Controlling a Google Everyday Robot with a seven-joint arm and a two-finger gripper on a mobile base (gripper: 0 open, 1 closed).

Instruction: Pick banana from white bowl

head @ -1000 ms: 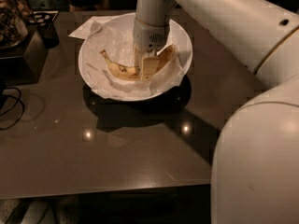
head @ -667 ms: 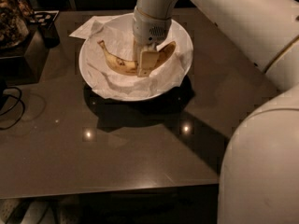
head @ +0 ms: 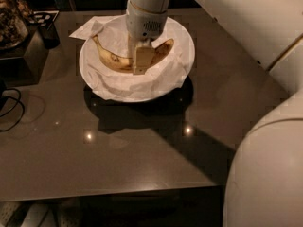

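Observation:
The banana (head: 113, 59), yellow with brown spots, lies curved across the white bowl (head: 187, 37), which is lined with crumpled white paper (head: 142, 86). My gripper (head: 140, 66) reaches straight down into the bowl and is shut on the banana's middle. One finger (head: 142, 58) stands in front of the banana; the other is hidden behind it. The banana's stem points to the back left and its other end sticks out to the right of the gripper. The banana seems slightly raised off the paper.
The bowl stands at the back of a dark glossy table (head: 118, 155). A flat white paper sheet (head: 84, 30) pokes out behind the bowl's left side. A dark container (head: 47, 30) and cluttered items (head: 12, 22) stand at the far left, above a black cable (head: 12, 109). My white arm (head: 265, 164) fills the right side.
The gripper has stayed closed around the banana's middle, and the banana has shifted slightly upward in the bowl with it. The bowl has stayed in place.

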